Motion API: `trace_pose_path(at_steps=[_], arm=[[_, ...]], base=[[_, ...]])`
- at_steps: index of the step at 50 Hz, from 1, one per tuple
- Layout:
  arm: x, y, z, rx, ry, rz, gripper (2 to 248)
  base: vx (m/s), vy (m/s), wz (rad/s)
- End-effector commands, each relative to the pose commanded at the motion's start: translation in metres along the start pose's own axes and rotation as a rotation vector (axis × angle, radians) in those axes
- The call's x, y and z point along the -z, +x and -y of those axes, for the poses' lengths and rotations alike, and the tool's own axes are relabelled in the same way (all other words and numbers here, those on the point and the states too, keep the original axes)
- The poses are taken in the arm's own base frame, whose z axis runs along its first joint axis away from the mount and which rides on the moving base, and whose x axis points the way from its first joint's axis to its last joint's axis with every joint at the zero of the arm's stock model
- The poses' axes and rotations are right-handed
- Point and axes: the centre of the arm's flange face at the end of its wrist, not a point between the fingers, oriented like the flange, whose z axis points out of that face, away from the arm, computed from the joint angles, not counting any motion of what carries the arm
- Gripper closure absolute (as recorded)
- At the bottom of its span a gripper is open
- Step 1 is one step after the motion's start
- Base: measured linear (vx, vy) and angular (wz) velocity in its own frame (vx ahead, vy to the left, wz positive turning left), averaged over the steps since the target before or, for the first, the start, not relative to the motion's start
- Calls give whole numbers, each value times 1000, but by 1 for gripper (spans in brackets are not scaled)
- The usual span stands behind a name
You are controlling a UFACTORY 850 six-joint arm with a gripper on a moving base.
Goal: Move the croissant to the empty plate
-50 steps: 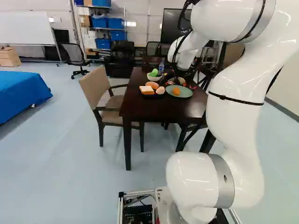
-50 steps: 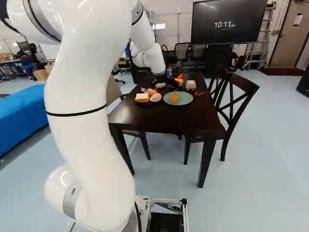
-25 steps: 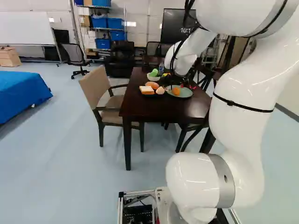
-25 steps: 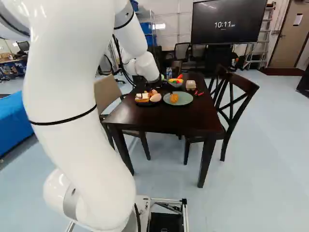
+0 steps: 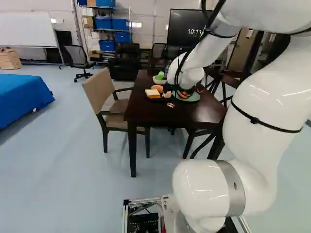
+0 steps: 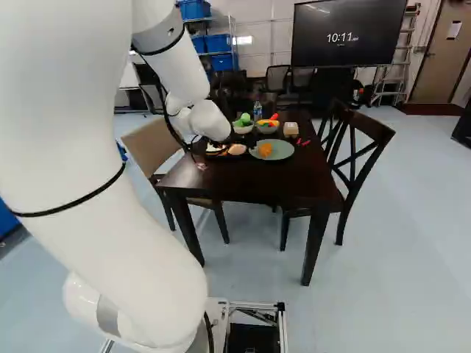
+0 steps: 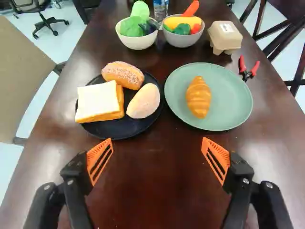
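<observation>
Hand (image 5: 181, 98) spread wide, orange pads (image 7: 100, 160) well apart, hovers above the dark surface (image 7: 152, 186). A golden croissant (image 7: 198, 97) lies on a green plate (image 7: 231, 102), just beside a black plate (image 7: 123, 131) bearing a sandwich (image 7: 97, 104) and two rolls (image 7: 144, 101); red-handled pliers (image 7: 249, 70) rest near the green plate's rim.

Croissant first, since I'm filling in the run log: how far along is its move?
The croissant already lies on the green plate, so the placing looks done. Nothing is in the hand: its fingers stand wide apart, off the croissant. At most, backing away may be left.
</observation>
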Motion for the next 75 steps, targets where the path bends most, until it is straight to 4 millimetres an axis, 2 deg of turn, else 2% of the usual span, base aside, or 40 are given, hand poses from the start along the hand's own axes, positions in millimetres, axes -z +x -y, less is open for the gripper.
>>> trace_pose_path(at_steps=[19, 38, 59, 75], arm=[[33, -57, 15, 23, 32, -110, 3], [60, -105, 23, 39, 57, -197, 3], [83, -145, 27, 50, 78, -266, 3], [94, -165, 28, 56, 88, -301, 3]], base=[[0, 0, 0], [0, 0, 0], [0, 0, 0], [0, 0, 0]])
